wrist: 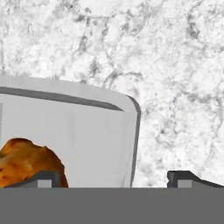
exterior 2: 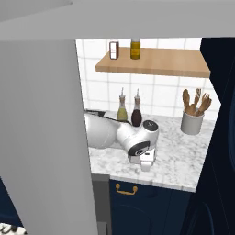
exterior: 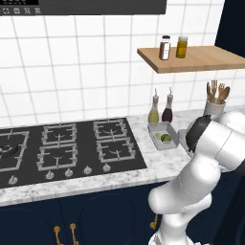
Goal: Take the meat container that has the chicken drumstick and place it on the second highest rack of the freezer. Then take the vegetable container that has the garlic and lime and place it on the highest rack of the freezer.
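1. Left base view: first step in hand, going for the meat container; nothing placed in the freezer as far as can be seen. Vegetable container [exterior: 163,135] sits on the marble counter [exterior: 143,167] just right of the black hob [exterior: 67,148], lime [exterior: 166,138] inside, something pale beside it that may be the garlic, too small to confirm. Two bottles [exterior: 161,109] stand just behind it against the white tiled wall. Arm bends over the counter right of that tray and hides what lies beneath. Wooden shelf [exterior: 191,58] above with two jars; utensil crock [exterior: 214,106] far right.

2. Right base view: gripper [exterior 2: 146,164] hangs low over the marble, pointing down, near the front edge of the counter. Jaws too small to judge here. Tall grey freezer door [exterior 2: 41,137] stands in the near left foreground; racks not in sight. Navy cabinet panel down the right edge, navy drawer with brass handle below the counter.

3. Hand view: gripper [wrist: 118,179] stands wide, nothing between the tips. Meat container [wrist: 87,140] lies straight under, chicken drumstick [wrist: 28,164] glossy orange-brown in it by the left tip. Right wall of the tray falls between the two tips, one tip over the inside, the other over bare marble.

4. Next move, as a judgement: descend straddling that wall, close on the rim, lift level so the drumstick stays put. Then swing right to the freezer, second highest rack. Risk: thin rim, tray may tilt in the pinch.
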